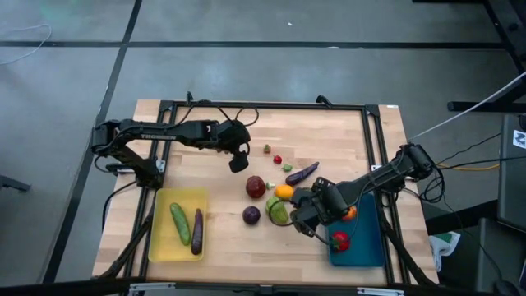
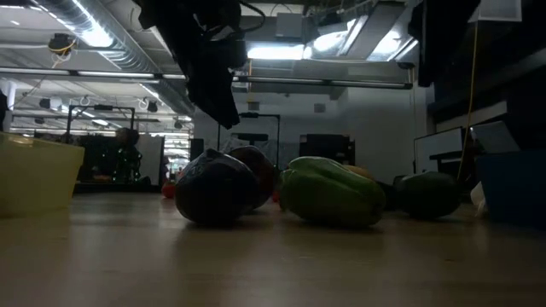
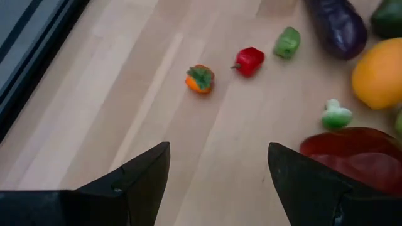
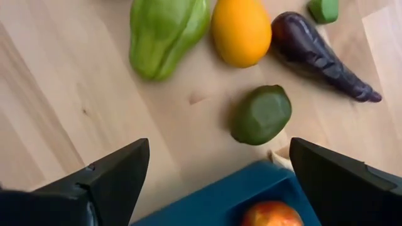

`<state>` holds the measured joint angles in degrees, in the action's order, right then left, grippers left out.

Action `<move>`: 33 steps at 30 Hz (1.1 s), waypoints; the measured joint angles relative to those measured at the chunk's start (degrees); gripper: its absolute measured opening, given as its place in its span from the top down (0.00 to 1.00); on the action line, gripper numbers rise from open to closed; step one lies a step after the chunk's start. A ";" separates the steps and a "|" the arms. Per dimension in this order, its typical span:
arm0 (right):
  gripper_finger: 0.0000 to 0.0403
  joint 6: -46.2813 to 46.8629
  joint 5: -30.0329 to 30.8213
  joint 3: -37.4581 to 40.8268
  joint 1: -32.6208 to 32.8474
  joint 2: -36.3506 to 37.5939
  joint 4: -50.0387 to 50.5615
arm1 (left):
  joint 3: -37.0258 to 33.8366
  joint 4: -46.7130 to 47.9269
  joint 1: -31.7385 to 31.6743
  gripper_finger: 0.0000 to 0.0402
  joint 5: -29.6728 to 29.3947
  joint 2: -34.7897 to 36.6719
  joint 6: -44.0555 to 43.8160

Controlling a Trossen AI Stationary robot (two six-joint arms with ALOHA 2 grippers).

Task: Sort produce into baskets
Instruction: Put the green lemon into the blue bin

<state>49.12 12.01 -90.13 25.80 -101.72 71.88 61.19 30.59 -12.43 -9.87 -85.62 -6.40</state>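
My left gripper (image 1: 238, 163) (image 3: 220, 169) hangs open above bare wood at the table's middle, left of the dark red apple (image 1: 256, 187) (image 3: 358, 154). Beyond it lie small orange (image 3: 200, 79), red (image 3: 249, 61) and green (image 3: 287, 42) peppers. My right gripper (image 1: 302, 222) (image 4: 220, 169) is open too, above the avocado (image 4: 260, 114) beside the blue basket's (image 1: 366, 247) left wall. A large green pepper (image 4: 166, 31), an orange (image 4: 240, 31) and a purple eggplant (image 4: 320, 53) lie close by. The yellow basket (image 1: 160, 247) holds a cucumber (image 1: 179, 224) and an eggplant (image 1: 197, 231).
A round purple piece (image 1: 251, 215) lies left of the green pepper. The blue basket holds a red piece (image 1: 339, 240) and an orange-coloured one (image 1: 351, 214). A black frame (image 1: 374, 148) runs along the table's edges. Bare wood lies between the two baskets at the near edge.
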 joint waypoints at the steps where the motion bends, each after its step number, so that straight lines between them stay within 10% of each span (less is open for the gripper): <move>1: 0.06 -0.24 0.00 0.00 -0.33 -0.01 -0.11 | 0.00 0.00 0.42 0.34 0.00 0.00 -0.01; 33: 0.06 -4.26 -12.77 12.98 -16.93 -0.10 -5.78 | -0.02 0.00 6.46 0.34 -0.13 0.00 -5.66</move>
<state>44.86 -0.76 -77.14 8.88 -101.82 66.10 61.17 30.59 -5.98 -10.00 -85.62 -12.06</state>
